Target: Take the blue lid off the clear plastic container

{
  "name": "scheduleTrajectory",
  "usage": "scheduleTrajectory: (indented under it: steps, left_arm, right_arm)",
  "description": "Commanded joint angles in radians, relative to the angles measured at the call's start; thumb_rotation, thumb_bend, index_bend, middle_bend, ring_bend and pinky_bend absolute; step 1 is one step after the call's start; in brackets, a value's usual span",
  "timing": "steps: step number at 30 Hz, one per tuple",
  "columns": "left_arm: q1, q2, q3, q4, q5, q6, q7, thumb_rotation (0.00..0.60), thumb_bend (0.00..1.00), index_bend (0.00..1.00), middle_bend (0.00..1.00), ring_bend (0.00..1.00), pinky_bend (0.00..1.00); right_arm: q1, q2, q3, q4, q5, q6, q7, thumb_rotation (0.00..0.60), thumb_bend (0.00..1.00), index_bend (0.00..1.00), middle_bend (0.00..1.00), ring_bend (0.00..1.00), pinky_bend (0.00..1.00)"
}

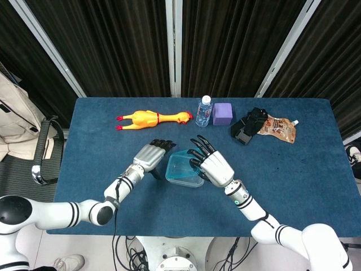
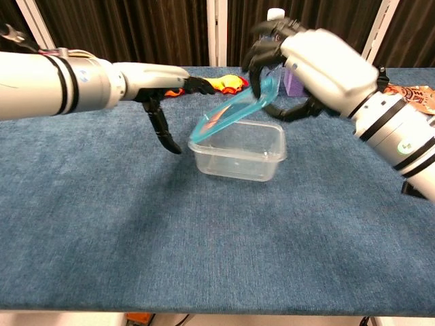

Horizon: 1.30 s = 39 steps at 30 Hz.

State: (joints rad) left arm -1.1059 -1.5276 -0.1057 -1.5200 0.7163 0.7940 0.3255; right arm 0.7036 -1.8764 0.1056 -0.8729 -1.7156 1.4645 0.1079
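The clear plastic container (image 2: 239, 152) stands on the blue table, seen from above as a box (image 1: 183, 178) near the middle front. My right hand (image 2: 319, 64) (image 1: 214, 166) grips the blue lid (image 2: 234, 112) (image 1: 181, 167) at its right edge. The lid is tilted, its right side raised well above the container, its left corner low over the container's left rim. My left hand (image 2: 160, 88) (image 1: 149, 156) hangs just left of the container with fingers spread, holding nothing and apart from it.
Along the table's far side lie a yellow rubber chicken (image 1: 151, 118), a water bottle (image 1: 203, 110), a purple box (image 1: 223, 113), a black object (image 1: 247, 125) and a snack pouch (image 1: 278, 127). A chair (image 1: 45, 149) stands left of the table.
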Motion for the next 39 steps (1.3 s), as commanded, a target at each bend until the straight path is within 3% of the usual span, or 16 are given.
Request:
scheduleTrajectory:
  steps: [1,11,20,23,28,31,33,36,37,39]
  left_arm:
    - [0.013,0.009,0.000,0.008,0.002,0.007,-0.008,0.600,0.02,0.00,0.00,0.00,0.01]
    - [0.074,0.041,-0.003,0.052,0.017,0.019,-0.046,0.600,0.02,0.00,0.00,0.00,0.00]
    - [0.170,0.101,0.014,0.019,0.115,0.123,-0.071,0.600,0.02,0.00,0.00,0.00,0.00]
    - [0.203,0.109,0.018,0.009,0.150,0.160,-0.080,0.600,0.02,0.00,0.00,0.00,0.00]
    - [0.251,0.129,0.024,-0.015,0.193,0.206,-0.086,0.600,0.02,0.00,0.00,0.00,0.00]
    - [0.279,0.146,0.024,-0.031,0.211,0.232,-0.091,0.600,0.02,0.00,0.00,0.00,0.00]
    - [0.301,0.158,0.025,-0.039,0.224,0.251,-0.094,0.600,0.02,0.00,0.00,0.00,0.00]
    - [0.331,0.173,0.025,-0.043,0.234,0.272,-0.105,0.600,0.02,0.00,0.00,0.00,0.00]
    - [0.341,0.177,0.024,-0.041,0.237,0.278,-0.110,0.600,0.02,0.00,0.00,0.00,0.00]
    - [0.364,0.185,0.023,-0.035,0.243,0.290,-0.126,0.600,0.02,0.00,0.00,0.00,0.00]
  right_arm:
    - [-0.006,0.011,0.034,0.026,0.011,0.049,-0.017,0.600,0.89,0.74,0.32,0.09,0.00]
    - [-0.046,0.104,0.065,-0.017,0.064,0.079,-0.026,0.600,0.90,0.78,0.35,0.12,0.00]
    - [-0.145,0.360,0.037,-0.289,0.166,-0.039,-0.156,0.600,0.90,0.82,0.35,0.12,0.00]
    - [-0.161,0.344,0.038,-0.268,0.173,-0.026,-0.118,0.600,0.90,0.82,0.34,0.12,0.00]
    - [-0.152,0.226,0.046,-0.097,0.163,0.002,-0.020,0.600,0.88,0.78,0.32,0.11,0.00]
    - [-0.136,0.161,0.052,0.000,0.166,-0.008,0.036,0.600,0.80,0.67,0.28,0.09,0.00]
    - [-0.128,0.128,0.048,0.055,0.170,-0.028,0.033,0.600,0.68,0.49,0.23,0.05,0.00]
    - [-0.129,0.120,0.031,0.074,0.177,-0.071,-0.033,0.600,0.41,0.09,0.08,0.00,0.00]
    - [-0.133,0.125,0.028,0.061,0.180,-0.077,-0.038,0.600,0.29,0.02,0.03,0.00,0.00]
    - [-0.151,0.153,0.021,0.010,0.193,-0.095,-0.062,0.600,0.15,0.00,0.00,0.00,0.00]
